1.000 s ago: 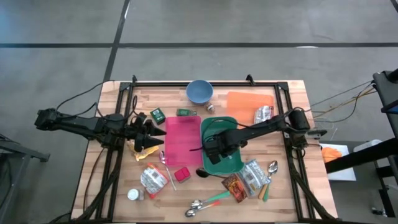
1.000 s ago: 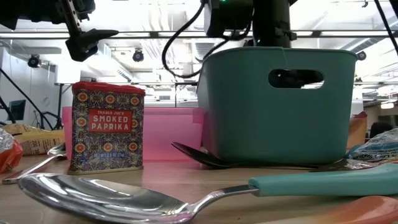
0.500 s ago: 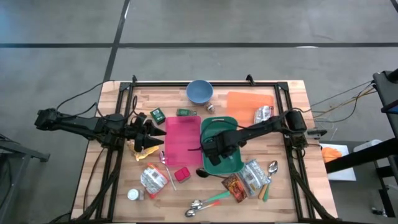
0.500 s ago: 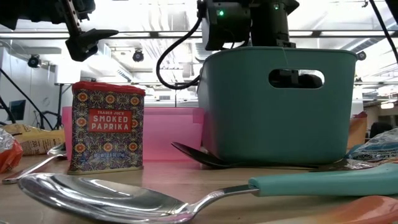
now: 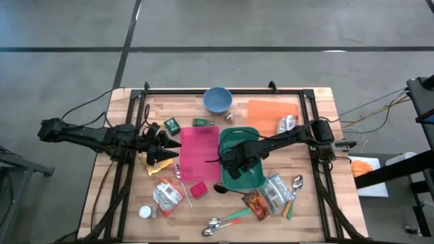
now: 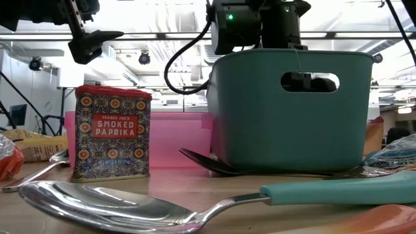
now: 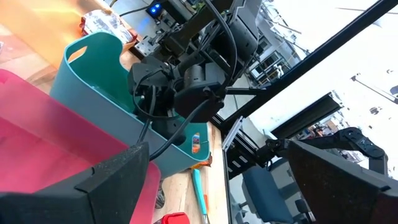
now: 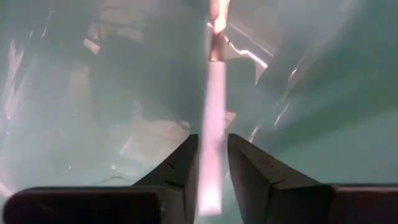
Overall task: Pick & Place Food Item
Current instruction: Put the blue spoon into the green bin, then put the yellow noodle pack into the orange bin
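The right gripper (image 8: pixel 212 142) is sunk inside the deep teal plastic basket (image 5: pixel 251 179), near the middle, away from the wall that faces the flat pink plastic tray (image 5: pixel 196 152). A thin, pale, flat strip of food item (image 8: pixel 211 93) sits in its jaws. Whether the gripper clamps the strip or only flanks it cannot be told.

The strip is seen edge-on. Its long axis runs straight ahead of the gripper, down toward the basket's floor, and its far end is blurred against the teal. Teal walls rise on every side, so the only free way is up through the open top. In the low view the right arm's wrist stands above the rim, and the basket's handle hole shows dark parts behind it.

The basket's left wall touches the pink tray. A dark spoon (image 6: pixel 201 161) pokes out from under its near corner, and a silver foil packet (image 5: pixel 277 190) lies just beside its lower right corner. A red Smoked Paprika tin (image 6: pixel 110 133) stands upright near the tray's front edge.

The left gripper (image 5: pixel 173 150) waits with its jaws wide apart, above the tray's outer edge.
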Motion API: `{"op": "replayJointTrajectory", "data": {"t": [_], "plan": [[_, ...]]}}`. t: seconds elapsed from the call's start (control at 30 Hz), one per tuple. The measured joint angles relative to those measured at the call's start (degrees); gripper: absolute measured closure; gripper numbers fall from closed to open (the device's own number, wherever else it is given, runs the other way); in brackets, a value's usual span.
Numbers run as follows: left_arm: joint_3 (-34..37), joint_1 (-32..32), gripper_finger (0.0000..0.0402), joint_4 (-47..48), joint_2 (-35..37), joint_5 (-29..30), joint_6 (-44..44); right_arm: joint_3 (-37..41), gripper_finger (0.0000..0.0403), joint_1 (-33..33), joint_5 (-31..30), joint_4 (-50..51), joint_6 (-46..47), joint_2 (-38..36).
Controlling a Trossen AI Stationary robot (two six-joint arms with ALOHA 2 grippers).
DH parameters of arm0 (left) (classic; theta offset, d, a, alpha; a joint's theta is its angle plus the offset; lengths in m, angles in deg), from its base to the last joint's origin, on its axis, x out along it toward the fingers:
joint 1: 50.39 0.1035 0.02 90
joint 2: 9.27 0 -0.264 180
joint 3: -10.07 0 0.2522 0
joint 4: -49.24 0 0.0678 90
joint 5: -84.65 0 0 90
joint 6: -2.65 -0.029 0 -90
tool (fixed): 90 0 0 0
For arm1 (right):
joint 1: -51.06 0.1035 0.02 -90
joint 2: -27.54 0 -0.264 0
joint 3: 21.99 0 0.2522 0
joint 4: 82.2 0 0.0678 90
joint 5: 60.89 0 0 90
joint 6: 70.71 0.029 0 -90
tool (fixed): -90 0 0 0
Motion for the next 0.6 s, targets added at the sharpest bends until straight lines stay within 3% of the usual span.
{"op": "replayJointTrajectory", "data": {"t": [0.6], "plan": [[0.0, 0.0, 0.0016, 0.0, 0.0, 0.0, 0.8, 0.0, 0.0167, -0.3, 1.8, 0.1, -3.5, -0.1]]}}
